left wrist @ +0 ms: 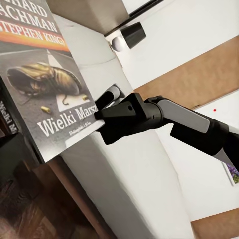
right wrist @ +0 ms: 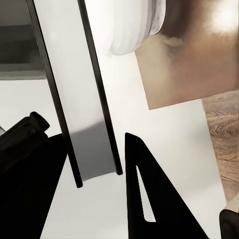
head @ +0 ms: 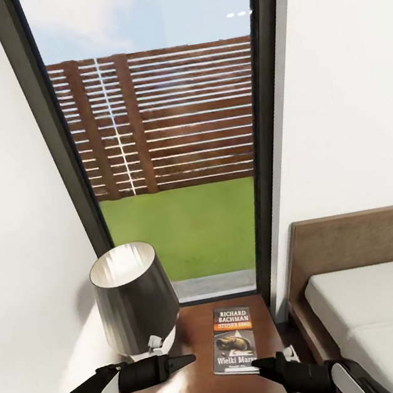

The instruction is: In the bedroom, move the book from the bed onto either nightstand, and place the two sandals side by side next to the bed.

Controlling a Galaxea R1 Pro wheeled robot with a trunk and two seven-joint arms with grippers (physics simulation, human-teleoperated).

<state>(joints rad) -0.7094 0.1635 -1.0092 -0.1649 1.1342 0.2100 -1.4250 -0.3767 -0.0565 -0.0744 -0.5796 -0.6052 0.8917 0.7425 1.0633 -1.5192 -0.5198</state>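
1. My right gripper [head: 266, 363] has its fingers grasping the near edge of the book [head: 234, 340], which I judge is just above or on the nightstand [head: 207, 385].
2. My left gripper [head: 184, 361] hovers beside it, fingers wide open, empty.
3. Beyond stands the lamp [head: 136, 301]; the bed [head: 380, 313] lies right. Sandals remain undone.

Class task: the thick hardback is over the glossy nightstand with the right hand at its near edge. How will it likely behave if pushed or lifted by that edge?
The thick dark hardback with the orange band probably slides easily, since the reddish-brown nightstand top looks glossy. Lifted by the edge in the right hand, it likely stays stiff; it seems light.
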